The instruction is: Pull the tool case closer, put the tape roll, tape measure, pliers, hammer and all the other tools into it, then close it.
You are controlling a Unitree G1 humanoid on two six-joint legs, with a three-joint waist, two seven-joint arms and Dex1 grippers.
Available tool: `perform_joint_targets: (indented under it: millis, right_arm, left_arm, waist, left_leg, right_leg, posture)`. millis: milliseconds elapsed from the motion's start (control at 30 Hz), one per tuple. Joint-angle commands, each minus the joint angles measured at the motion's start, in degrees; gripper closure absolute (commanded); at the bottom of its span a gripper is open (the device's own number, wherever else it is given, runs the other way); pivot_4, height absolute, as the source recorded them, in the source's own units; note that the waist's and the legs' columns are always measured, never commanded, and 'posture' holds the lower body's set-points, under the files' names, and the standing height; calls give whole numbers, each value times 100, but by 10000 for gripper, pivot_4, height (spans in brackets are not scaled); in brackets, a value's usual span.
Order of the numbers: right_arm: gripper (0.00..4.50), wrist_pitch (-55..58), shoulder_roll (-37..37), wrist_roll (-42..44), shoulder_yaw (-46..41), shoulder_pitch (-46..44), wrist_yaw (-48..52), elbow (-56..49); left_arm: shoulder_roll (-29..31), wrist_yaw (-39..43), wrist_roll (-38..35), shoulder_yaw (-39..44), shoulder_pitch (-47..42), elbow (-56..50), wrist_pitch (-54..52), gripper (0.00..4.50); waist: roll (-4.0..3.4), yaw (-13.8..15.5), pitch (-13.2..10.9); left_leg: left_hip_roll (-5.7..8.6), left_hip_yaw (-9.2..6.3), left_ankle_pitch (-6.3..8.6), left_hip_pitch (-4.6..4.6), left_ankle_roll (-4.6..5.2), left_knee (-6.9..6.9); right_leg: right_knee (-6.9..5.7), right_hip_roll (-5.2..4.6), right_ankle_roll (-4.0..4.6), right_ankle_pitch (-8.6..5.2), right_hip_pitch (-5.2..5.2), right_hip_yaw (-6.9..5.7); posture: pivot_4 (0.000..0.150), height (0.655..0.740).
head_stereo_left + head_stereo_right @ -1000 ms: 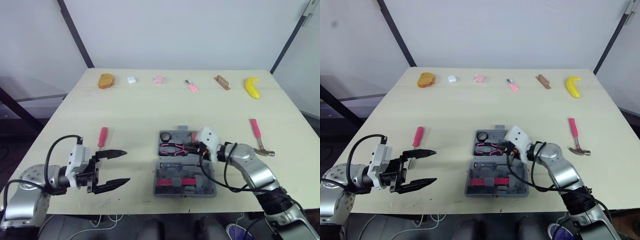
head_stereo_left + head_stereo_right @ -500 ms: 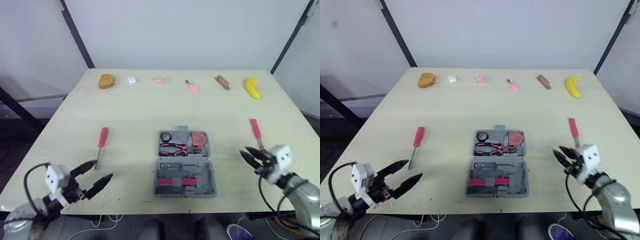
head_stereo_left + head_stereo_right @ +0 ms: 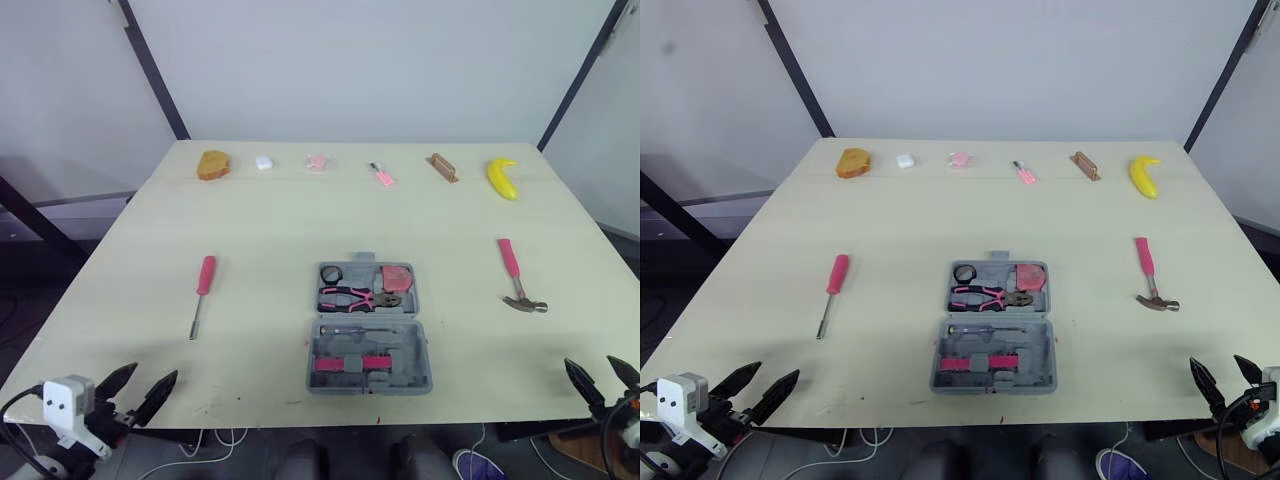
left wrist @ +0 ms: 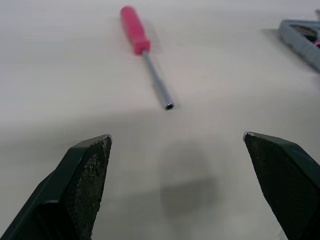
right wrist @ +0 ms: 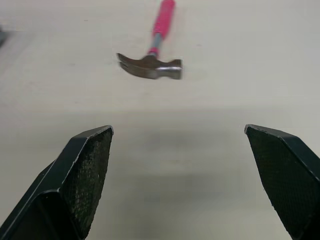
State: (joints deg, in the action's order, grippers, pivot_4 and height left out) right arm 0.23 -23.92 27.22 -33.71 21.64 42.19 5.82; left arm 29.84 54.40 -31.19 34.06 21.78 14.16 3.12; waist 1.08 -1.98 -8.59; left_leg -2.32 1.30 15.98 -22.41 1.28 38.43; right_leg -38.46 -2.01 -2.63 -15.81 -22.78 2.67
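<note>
Holds nothing in left claw (image 3: 150, 377), splayed wide, left of open tool case (image 3: 420, 360), facing screwdriver (image 3: 203, 283); likewise right claw (image 3: 590, 366), splayed empty right of tool case, facing hammer (image 3: 517, 274).

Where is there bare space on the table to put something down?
Bare: between the screwdriver and the tool case; between the tool case and the hammer; the wide band behind all three. Crowded: the back row, from the brown item to the banana.
</note>
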Motion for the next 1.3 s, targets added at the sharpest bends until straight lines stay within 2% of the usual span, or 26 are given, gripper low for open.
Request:
perform_joint_targets:
  millis: [33, 200, 500, 733, 933, 1067, 1300]
  right_arm:
    - [587, -172, -74, 129, -178, 19, 23, 49]
    - [587, -157, -144, 53, -2, -91, 15, -108]
    - [587, 1271, -558, -155, 607, -1029, -876, -712]
    - [587, 2337, -837, -264, 1029, -2120, -1361, -592]
    - [587, 3135, -1035, -501, 1297, -3410, -1789, 341]
    - [587, 2864, -1102, -715, 1471, -3950, -1577, 1236]
    - [587, 2023, -946, -1122, 1810, -4555, -1356, 2685]
  left_arm:
    - [59, -17, -43, 160, 66, -152, 137, 0]
    - [121, 162, 59, -36, 6, -335, 280, 0]
    - [451, 516, 170, -713, -506, -1288, 203, 0]
    - [666, 640, -27, -1213, -1020, -2048, -244, 0]
    - [985, 875, -514, -1563, -1635, -2797, -977, 0]
    - [1259, 1244, -524, -1848, -1879, -3074, -1113, 0]
    - [1388, 1367, -618, -2203, -2441, -3390, -1412, 0]
  waist:
    - [0, 0, 1]
    - [-1, 1, 2]
    - [-6, 14, 6]
    - [-8, 11, 4]
    - [-9, 3, 1]
    - [-13, 10, -1]
    - [-19, -12, -5]
  left_leg:
    - [-1, 1, 0, 0, 0, 0]
    - [-1, 2, 0, 0, 0, 0]
    - [1, 3, 0, -1, 0, 0]
    - [5, -2, 0, -5, 0, -1]
    - [9, -3, 0, -8, 0, 3]
    - [16, -5, 0, -15, 0, -3]
    - [14, -6, 0, -25, 0, -3]
  right_leg:
    - [0, -1, -1, 0, 0, 1]
    - [0, -2, 0, 0, 0, 3]
    - [-2, -2, -12, 8, -1, 9]
    - [-3, 1, -14, 9, -2, 5]
    - [-4, 4, -15, 11, -2, 6]
    - [9, 8, -15, 10, -3, 1]
    - [23, 12, -17, 12, -5, -1]
  posture:
    - [1500, 7400]
    - [1500, 7400]
    - [1500, 7400]
    - [1500, 7400]
    - [1500, 7400]
    - [1500, 7400]
    - [1500, 7400]
